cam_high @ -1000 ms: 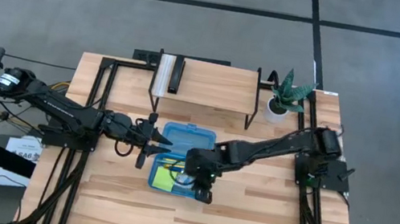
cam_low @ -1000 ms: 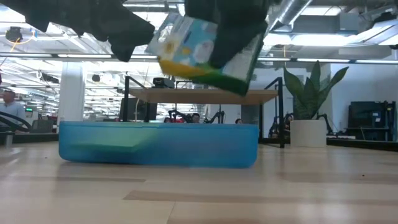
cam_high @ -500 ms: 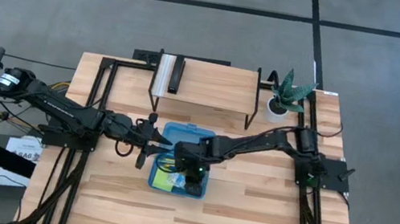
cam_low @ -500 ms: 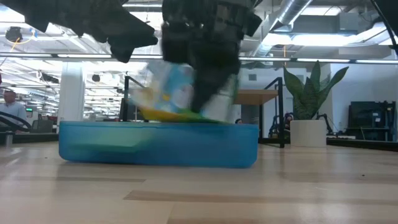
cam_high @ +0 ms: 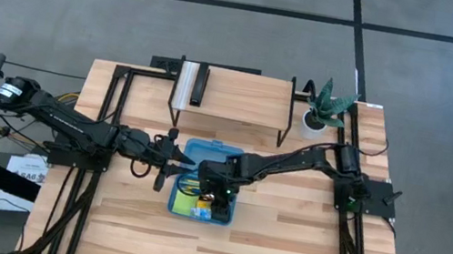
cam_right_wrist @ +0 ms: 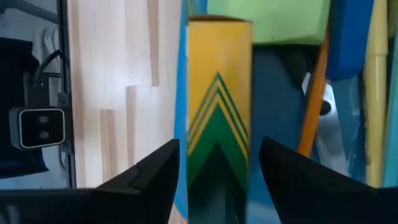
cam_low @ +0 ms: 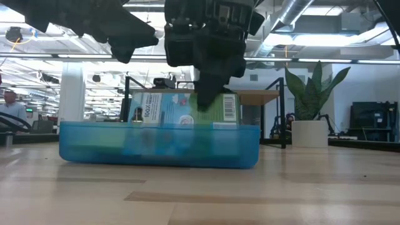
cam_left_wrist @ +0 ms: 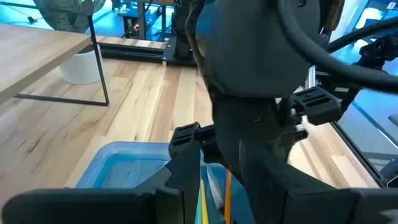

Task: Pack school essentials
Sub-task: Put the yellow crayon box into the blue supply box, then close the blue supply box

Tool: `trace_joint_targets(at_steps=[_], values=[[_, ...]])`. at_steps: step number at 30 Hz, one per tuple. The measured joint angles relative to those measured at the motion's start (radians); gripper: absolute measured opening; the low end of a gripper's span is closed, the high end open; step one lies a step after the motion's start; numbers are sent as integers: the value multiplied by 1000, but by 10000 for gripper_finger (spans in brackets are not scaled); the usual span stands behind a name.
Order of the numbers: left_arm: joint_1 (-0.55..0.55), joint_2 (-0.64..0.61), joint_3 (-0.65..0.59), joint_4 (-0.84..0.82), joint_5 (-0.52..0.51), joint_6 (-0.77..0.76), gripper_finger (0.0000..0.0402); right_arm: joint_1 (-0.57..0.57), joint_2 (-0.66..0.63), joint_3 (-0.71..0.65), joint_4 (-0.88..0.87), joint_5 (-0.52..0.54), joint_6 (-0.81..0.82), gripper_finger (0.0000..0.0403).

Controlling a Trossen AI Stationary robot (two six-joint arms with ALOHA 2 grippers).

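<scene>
The yellow-green crayon box (cam_low: 178,107) stands on edge inside the blue translucent case (cam_low: 94,147), its top sticking above the rim. My right gripper (cam_low: 210,94) is over the case (cam_high: 226,212), open around the box (cam_right_wrist: 217,93). A lime-green sticky-note pad (cam_right_wrist: 267,18), an orange pencil (cam_right_wrist: 314,106) and a yellow pencil (cam_right_wrist: 373,93) lie in the case beside it. My left gripper (cam_high: 174,167) hovers open at the case's left edge, touching nothing. My right gripper straddles the crayon box's upper narrow edge (cam_right_wrist: 217,155) with its two open fingers (cam_right_wrist: 155,174), coming from above and pointing down. The box stands upright between the open fingers, its lower part inside the case; the case wall hides its underside.
The case's open lid (cam_high: 214,155) lies toward the far side. A wooden riser shelf (cam_high: 232,91) and a potted plant (cam_high: 326,107) stand along the far edge. Bare tabletop (cam_high: 280,247) lies near and right of the case. A person (cam_low: 9,103) is in the room behind.
My right gripper has carried the crayon box a little toward the table's left and down. The box hung tilted above the case; now it stands upright inside it. The left arm has kept still.
</scene>
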Motion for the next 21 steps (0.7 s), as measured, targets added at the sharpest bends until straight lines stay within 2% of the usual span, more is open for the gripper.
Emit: trace_joint_targets(at_steps=[8, 13, 16, 21], values=[[0, 0, 0, 0, 0, -1, 98, -33, 0, 77, -148, 154, 1, 237], [0, 0, 0, 0, 0, -1, 98, -37, -10, 136, -211, 193, -28, 235], [0, 0, 0, -2, 0, 0, 98, -36, -52, 137, -193, 261, -64, 235], [0, 0, 0, -19, 0, -2, 98, -60, -193, 127, -185, 337, -77, 235]])
